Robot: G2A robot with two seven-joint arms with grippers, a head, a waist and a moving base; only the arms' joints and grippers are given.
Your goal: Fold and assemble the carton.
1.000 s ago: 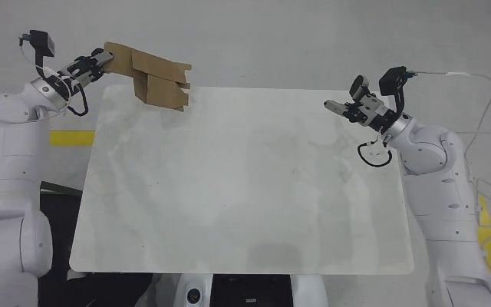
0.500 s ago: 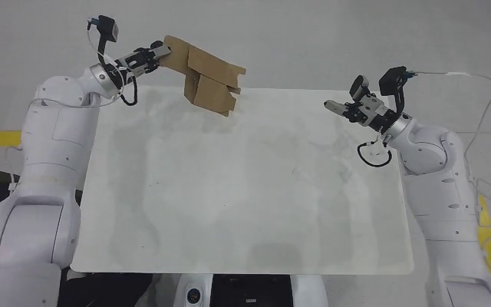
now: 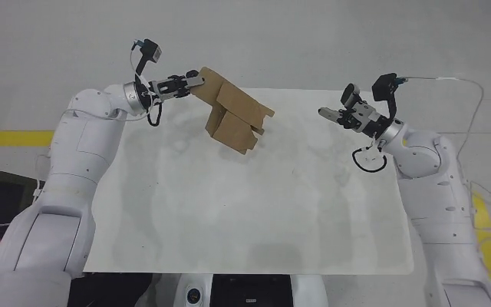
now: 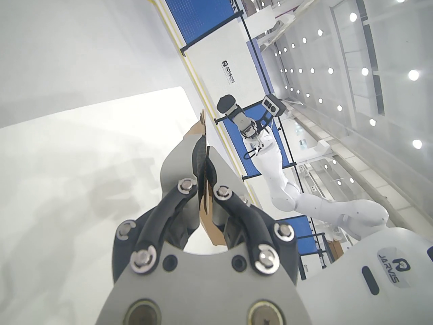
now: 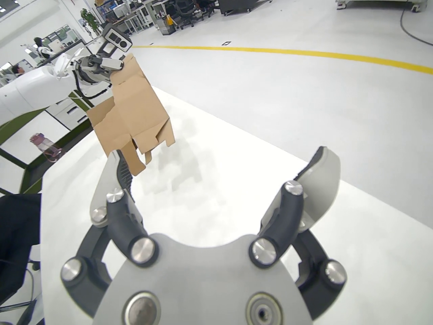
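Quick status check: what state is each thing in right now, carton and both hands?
carton: unassembled, held by one edge above the table, flaps hanging loose.
left hand: shut on the carton's edge.
right hand: open, empty, over the table.

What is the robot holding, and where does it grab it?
The left gripper pinches the carton by its upper edge, off the table. The right gripper is open and holds nothing.

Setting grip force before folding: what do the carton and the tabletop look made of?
The carton: likely cardboard, matte plain brown, with creased, die-cut flaps; the left gripper pinches its thin edge. The table: white, smooth, faintly mottled with soft sheen, perhaps laminate or stone-look; cannot tell which.
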